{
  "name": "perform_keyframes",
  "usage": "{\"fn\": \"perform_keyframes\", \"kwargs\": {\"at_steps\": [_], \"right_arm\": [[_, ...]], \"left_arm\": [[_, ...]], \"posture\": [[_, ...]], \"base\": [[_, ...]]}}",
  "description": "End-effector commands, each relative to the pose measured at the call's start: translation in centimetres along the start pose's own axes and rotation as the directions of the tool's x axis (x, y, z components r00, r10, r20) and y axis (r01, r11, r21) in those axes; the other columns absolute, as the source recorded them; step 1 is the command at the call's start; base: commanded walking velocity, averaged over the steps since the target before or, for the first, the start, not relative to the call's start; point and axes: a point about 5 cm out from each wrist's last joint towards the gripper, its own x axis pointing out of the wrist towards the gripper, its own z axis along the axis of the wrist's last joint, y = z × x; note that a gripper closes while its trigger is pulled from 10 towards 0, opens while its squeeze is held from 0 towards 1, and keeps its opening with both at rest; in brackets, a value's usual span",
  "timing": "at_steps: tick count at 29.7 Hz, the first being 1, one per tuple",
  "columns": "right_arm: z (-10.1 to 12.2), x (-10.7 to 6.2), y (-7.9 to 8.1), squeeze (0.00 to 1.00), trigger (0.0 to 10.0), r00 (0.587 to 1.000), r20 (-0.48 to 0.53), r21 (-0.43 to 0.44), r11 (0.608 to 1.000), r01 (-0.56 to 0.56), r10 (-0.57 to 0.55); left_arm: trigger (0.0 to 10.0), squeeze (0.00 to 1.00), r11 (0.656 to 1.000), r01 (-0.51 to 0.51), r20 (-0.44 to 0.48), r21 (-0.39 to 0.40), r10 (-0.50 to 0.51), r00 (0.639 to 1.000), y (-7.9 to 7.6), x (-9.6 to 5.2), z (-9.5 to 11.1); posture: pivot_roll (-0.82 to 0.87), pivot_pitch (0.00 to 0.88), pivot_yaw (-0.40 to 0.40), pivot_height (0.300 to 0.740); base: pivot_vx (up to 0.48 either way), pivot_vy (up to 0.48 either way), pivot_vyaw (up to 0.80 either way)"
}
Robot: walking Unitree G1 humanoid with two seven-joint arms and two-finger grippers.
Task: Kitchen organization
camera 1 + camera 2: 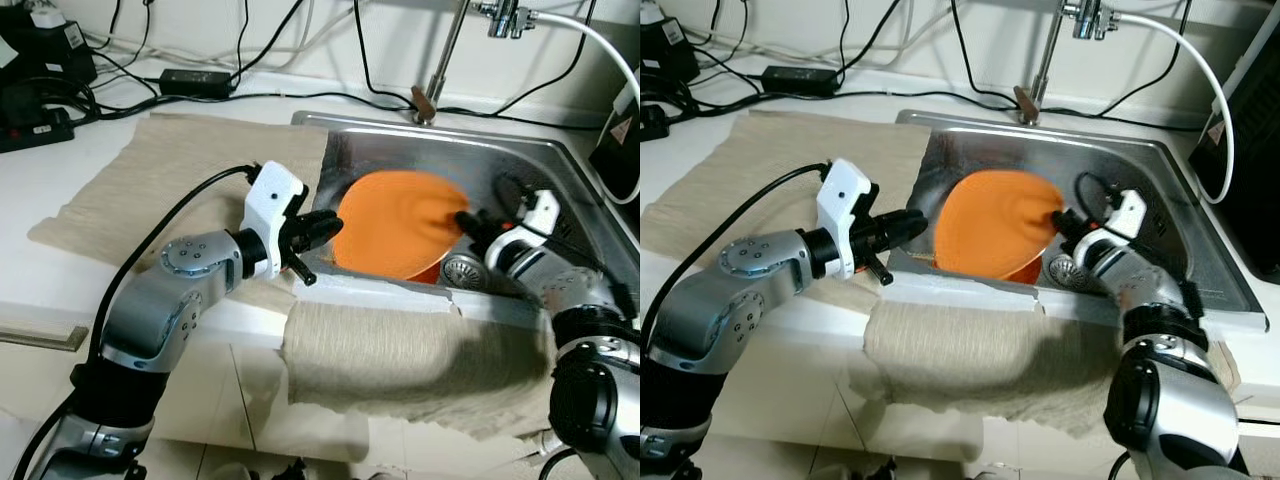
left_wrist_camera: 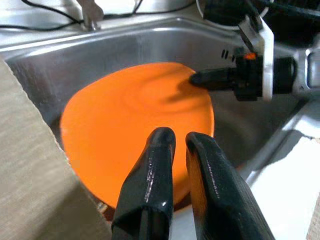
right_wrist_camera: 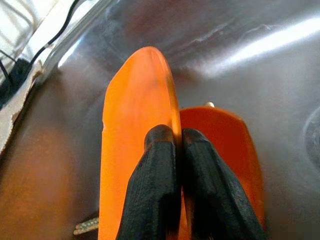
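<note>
An orange plate (image 1: 395,225) stands tilted on edge in the steel sink (image 1: 560,170). My right gripper (image 1: 465,222) is shut on the plate's right rim; the right wrist view shows both fingers pinching the rim (image 3: 172,137). A second orange dish (image 3: 225,145) lies under the plate on the sink floor. My left gripper (image 1: 335,228) hovers at the plate's left edge, over the sink's front left corner. Its fingers (image 2: 160,150) are together with nothing between them and point at the plate's face (image 2: 130,120).
A beige cloth (image 1: 150,180) covers the counter left of the sink, and another cloth (image 1: 400,350) hangs over the front edge. The faucet (image 1: 440,60) rises behind the sink, the drain (image 1: 462,270) lies beside the dishes. Cables and a power adapter (image 1: 195,80) line the back wall.
</note>
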Motion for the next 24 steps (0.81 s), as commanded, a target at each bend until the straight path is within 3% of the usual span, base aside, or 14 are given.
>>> {"fn": "perform_keyframes", "kwargs": {"at_steps": [1,2,3,4,5,6,13,20,21,22,24], "right_arm": [[1.1,0.4,0.9,0.00,2.1,0.999,0.036,-0.038,0.999,-0.003,0.004],[1.0,0.5,1.0,0.00,10.0,0.999,0.033,-0.051,0.999,0.002,-0.001],[1.0,0.5,1.0,0.00,10.0,1.000,0.030,-0.059,0.998,0.006,-0.005],[1.0,0.6,1.0,0.65,10.0,0.999,0.025,-0.070,0.997,0.030,-0.028],[1.0,0.6,0.9,0.65,10.0,0.999,0.023,-0.071,0.997,0.036,-0.035],[1.0,0.6,0.8,1.00,10.0,0.999,0.022,-0.081,0.995,0.049,-0.047],[1.5,0.4,0.2,1.00,10.0,0.994,0.031,-0.115,0.988,0.106,-0.103],[2.9,-0.7,-1.6,1.00,10.0,0.973,0.048,-0.209,0.950,0.230,-0.225],[3.2,-0.9,-1.8,0.23,10.0,0.969,0.052,-0.258,0.934,0.248,-0.243],[3.7,-1.2,-2.0,0.00,10.0,0.963,0.067,-0.327,0.906,0.268,-0.261],[4.8,-1.4,-1.7,0.00,10.0,0.967,0.115,-0.425,0.869,0.253,-0.226]], "left_arm": [[10.0,0.00,1.000,0.000,-0.018,0.019,0.000,1.000,-0.2,0.1,-0.1],[10.0,0.00,1.000,-0.001,-0.018,0.020,0.002,1.000,-0.2,0.2,-0.1],[10.0,0.00,1.000,-0.002,-0.017,0.019,0.003,1.000,-0.2,0.2,0.0],[10.0,0.00,1.000,-0.006,-0.012,0.016,0.006,1.000,-0.1,0.1,0.1],[10.0,0.00,1.000,-0.007,-0.011,0.016,0.007,1.000,-0.1,0.1,0.2],[10.0,0.00,1.000,-0.008,-0.012,0.017,0.009,1.000,-0.1,0.1,0.2],[10.0,0.00,1.000,-0.018,-0.021,0.019,0.018,1.000,0.1,-0.2,0.1],[10.0,0.00,0.999,-0.044,-0.030,0.014,0.044,0.999,0.4,-0.8,-0.2],[10.0,0.00,0.999,-0.050,-0.034,0.018,0.051,0.998,0.5,-0.9,-0.3],[10.0,0.00,0.997,-0.069,-0.033,0.025,0.069,0.997,0.7,-1.1,-0.3],[10.0,0.00,0.994,-0.104,-0.016,0.036,0.104,0.994,1.0,-1.5,-0.1]], "posture": [[-0.06,0.000,-0.057,0.740],[-0.05,0.000,-0.057,0.740],[-0.05,0.000,-0.058,0.740],[-0.05,0.000,-0.058,0.740],[-0.05,0.000,-0.058,0.740],[-0.05,0.000,-0.058,0.740],[-0.05,0.000,-0.061,0.740],[-0.05,0.000,-0.057,0.740],[-0.05,0.000,-0.057,0.740],[-0.05,0.000,-0.058,0.740],[-0.05,0.000,-0.060,0.740]], "base": [[0.000,0.000,0.00],[0.000,0.000,0.00],[0.000,0.000,0.00],[0.000,0.000,0.00],[0.000,0.000,0.00],[0.000,0.000,0.00],[0.000,0.000,0.00],[0.000,0.000,0.00],[0.000,0.000,0.00],[0.000,0.000,0.00],[0.000,0.000,0.00]]}}
